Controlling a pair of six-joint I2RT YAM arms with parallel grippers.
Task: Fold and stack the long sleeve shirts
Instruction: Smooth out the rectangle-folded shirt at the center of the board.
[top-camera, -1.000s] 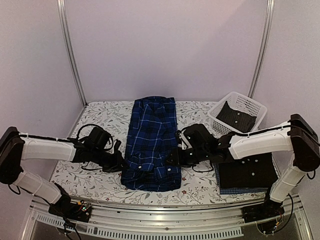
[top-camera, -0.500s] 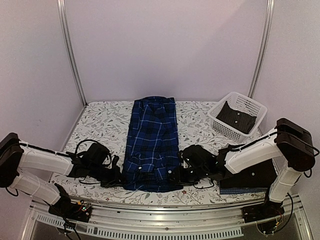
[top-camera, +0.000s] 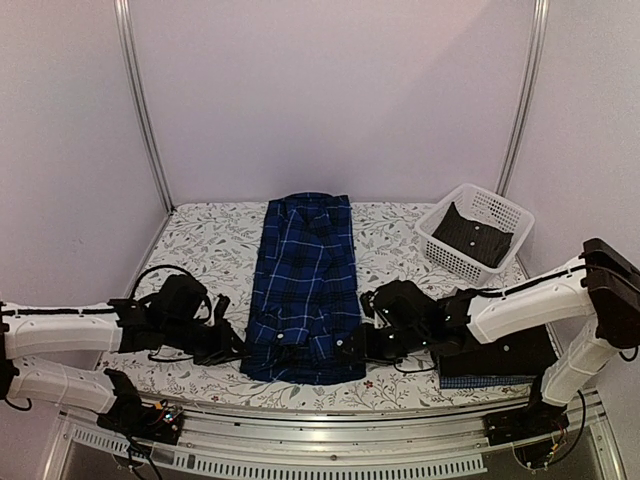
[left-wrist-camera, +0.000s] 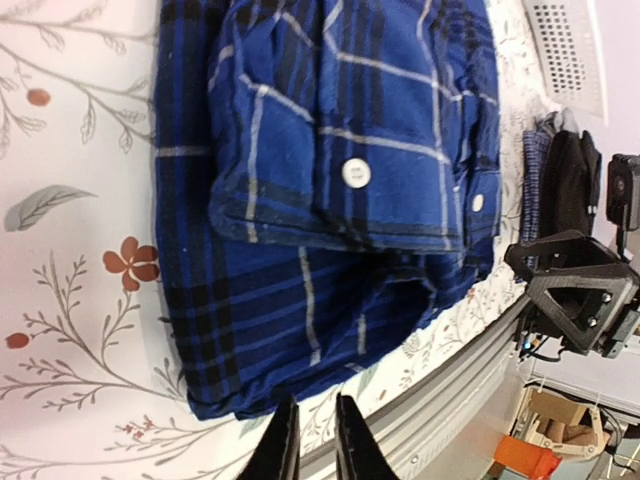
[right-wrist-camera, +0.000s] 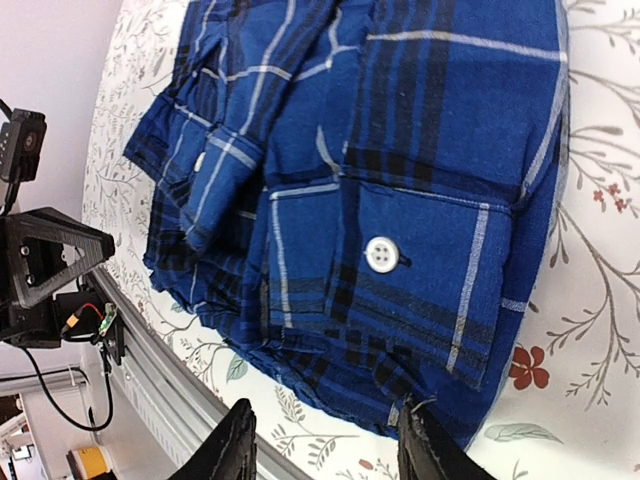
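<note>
The dark blue plaid shirt (top-camera: 305, 270) lies folded into a long strip down the middle of the table, hem toward me. My left gripper (top-camera: 232, 345) sits low at the hem's left corner. In the left wrist view its fingers (left-wrist-camera: 313, 420) are all but shut, a thin slit between them, nothing held, just off the plaid hem (left-wrist-camera: 300, 330). My right gripper (top-camera: 350, 347) is at the hem's right corner and stands open (right-wrist-camera: 330, 430). One fingertip (right-wrist-camera: 422, 425) touches the plaid edge (right-wrist-camera: 400, 300). A folded black shirt (top-camera: 500, 350) lies on a blue check shirt (top-camera: 480, 381) at the right.
A white lattice basket (top-camera: 432, 230) at the back right holds another black shirt (top-camera: 475, 235). The metal rail (top-camera: 330, 440) of the table's near edge runs close in front of both grippers. Floral tablecloth (top-camera: 200, 240) shows on either side of the plaid shirt.
Both grippers moved a little toward the near edge, close to the hem corners. The right arm dropped lower. The right jaws spread slightly.
</note>
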